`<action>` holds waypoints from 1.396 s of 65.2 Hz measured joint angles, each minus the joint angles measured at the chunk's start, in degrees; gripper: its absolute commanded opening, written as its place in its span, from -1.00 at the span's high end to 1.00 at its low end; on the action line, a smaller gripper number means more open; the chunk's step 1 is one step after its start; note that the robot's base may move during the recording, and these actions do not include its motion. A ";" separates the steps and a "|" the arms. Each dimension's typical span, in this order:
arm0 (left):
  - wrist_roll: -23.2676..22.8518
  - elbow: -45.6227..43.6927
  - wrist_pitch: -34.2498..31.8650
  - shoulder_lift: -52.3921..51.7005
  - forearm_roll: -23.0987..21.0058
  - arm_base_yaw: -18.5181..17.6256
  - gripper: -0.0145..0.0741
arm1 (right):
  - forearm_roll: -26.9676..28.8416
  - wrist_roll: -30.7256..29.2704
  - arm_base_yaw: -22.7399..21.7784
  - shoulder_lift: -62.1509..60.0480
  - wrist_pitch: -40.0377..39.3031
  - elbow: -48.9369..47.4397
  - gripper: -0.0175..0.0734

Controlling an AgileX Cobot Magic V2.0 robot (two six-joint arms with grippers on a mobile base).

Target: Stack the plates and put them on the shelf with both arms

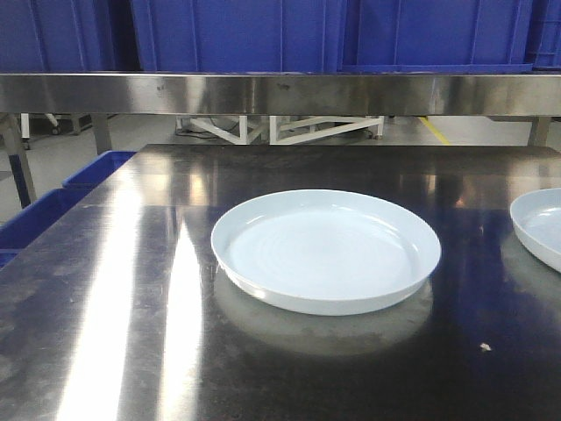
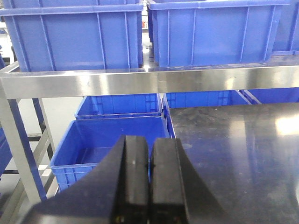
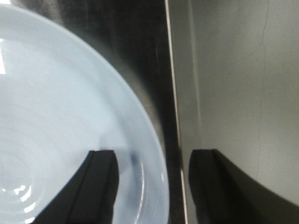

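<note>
Your right gripper (image 3: 152, 156) hangs fingers apart, straddling the rim of the right plate (image 3: 56, 116) at the table (image 3: 140, 46) edge, clamping nothing yet. Your left gripper (image 2: 149, 147) is closed, empty, by the table's left edge. The other plate (image 1: 324, 250) sits mid-table, nearer your left arm; the shelf (image 1: 280, 92) runs beyond.

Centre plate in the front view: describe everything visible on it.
The centre plate is a large round shallow dish, very pale blue-white and glossy, with a raised sloping rim and faint concentric rings inside. It sits upright and empty on the dark steel tabletop, which mirrors it. Nothing else touches it.
</note>
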 measured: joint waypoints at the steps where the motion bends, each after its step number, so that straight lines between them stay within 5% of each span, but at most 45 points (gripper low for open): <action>1: 0.00 0.00 0.00 0.00 0.00 0.00 0.49 | 0.00 0.00 0.00 -0.01 0.00 0.00 -0.16; 11: 0.00 0.00 0.00 0.00 0.00 0.00 0.49 | 0.00 0.00 0.00 -0.01 -0.47 0.00 0.22; 31: 0.00 0.00 0.00 0.00 0.00 0.00 0.49 | 1.06 -0.28 -0.12 0.02 -0.69 -0.33 0.52; 67: 0.00 0.00 0.00 0.00 0.00 0.00 0.49 | 13.78 -0.28 -5.77 -8.64 2.17 -2.57 0.51; 78: 0.00 0.00 0.00 0.00 0.00 0.00 0.49 | 18.81 -0.28 -1.62 -11.95 3.99 -2.57 0.51; 91: 0.00 0.00 0.00 0.00 0.00 0.00 0.49 | 20.31 0.25 11.22 -13.11 2.14 -2.16 0.51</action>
